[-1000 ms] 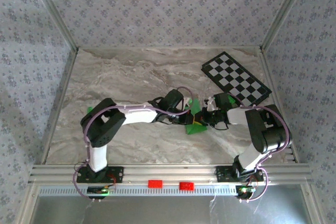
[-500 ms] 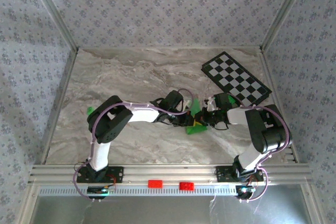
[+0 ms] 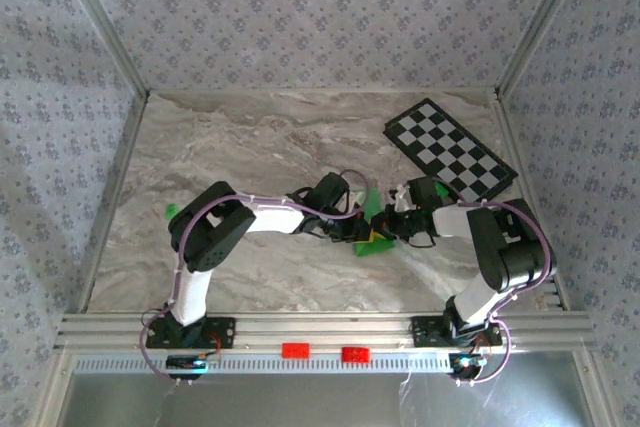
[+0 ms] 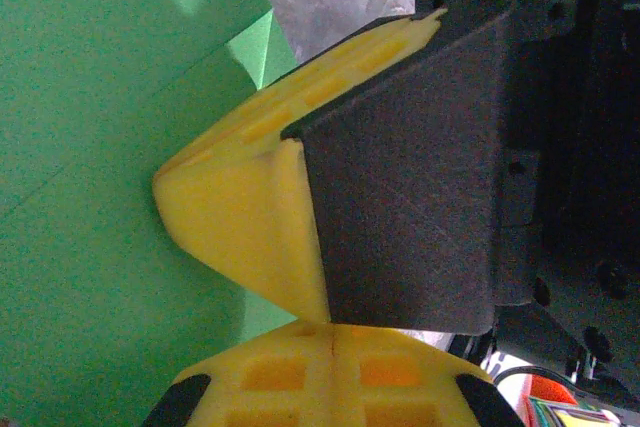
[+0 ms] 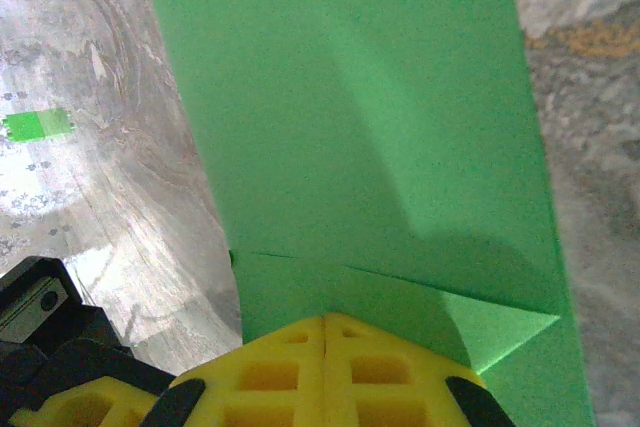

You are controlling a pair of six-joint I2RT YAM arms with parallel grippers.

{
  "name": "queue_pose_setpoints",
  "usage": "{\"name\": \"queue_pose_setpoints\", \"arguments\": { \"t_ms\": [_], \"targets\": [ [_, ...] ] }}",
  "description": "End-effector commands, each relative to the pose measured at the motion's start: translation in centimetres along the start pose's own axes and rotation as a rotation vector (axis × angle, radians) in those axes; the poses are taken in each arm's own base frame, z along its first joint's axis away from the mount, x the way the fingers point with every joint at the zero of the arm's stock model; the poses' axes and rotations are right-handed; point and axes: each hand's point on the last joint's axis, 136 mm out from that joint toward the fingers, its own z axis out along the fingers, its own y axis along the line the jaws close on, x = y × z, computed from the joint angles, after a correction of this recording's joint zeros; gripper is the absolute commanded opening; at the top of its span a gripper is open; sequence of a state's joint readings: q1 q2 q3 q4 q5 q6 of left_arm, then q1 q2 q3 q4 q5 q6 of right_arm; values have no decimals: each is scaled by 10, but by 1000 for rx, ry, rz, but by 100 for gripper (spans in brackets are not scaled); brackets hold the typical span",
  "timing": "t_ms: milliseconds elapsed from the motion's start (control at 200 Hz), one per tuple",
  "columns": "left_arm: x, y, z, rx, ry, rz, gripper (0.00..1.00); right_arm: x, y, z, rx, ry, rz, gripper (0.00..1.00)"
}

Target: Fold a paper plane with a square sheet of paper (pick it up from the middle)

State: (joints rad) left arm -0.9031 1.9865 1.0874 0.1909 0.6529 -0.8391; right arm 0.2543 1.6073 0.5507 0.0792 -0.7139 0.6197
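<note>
The square sheet of paper (image 3: 372, 239) lies partly folded near the table's middle, bright green, with one flap standing up. In the right wrist view the paper (image 5: 350, 97) shows overlapping folded layers and a crease. My left gripper (image 3: 363, 230) and right gripper (image 3: 385, 231) meet tip to tip over it. The right gripper (image 5: 325, 317) is shut, its yellow tips resting on the paper's folded middle part. The left gripper (image 4: 330, 332) is shut too, close beside the right gripper's yellow finger (image 4: 240, 217), with the paper (image 4: 80, 247) spread out to the left. No paper shows between either pair of jaws.
A black-and-white checkered board (image 3: 450, 150) lies at the back right. A tiny green block (image 3: 170, 211) sits at the left by the left arm's elbow. Two red pieces (image 3: 295, 350) sit on the front rail. Patterned walls close in three sides.
The left arm's elbow has swung right and slightly back. Both grippers have stayed shut at the paper, and the paper has not visibly moved.
</note>
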Motion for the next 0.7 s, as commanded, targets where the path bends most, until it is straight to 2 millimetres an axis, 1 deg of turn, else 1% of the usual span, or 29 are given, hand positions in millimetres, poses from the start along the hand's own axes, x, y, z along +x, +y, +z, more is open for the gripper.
{"name": "queue_pose_setpoints", "arguments": {
  "t_ms": [0,155,300,615,695],
  "targets": [
    [11,6,7,13,31,-11,0,25,-51,3,183,51,99,0],
    [8,4,3,3,-1,7,0,25,-51,3,183,51,101,0],
    [5,8,-5,-49,-32,20,0,25,-51,3,181,51,100,0],
    [9,3,2,5,-3,18,0,25,-51,3,180,53,101,0],
    [13,5,4,7,9,10,0,25,-51,3,181,54,101,0]
  ]
}}
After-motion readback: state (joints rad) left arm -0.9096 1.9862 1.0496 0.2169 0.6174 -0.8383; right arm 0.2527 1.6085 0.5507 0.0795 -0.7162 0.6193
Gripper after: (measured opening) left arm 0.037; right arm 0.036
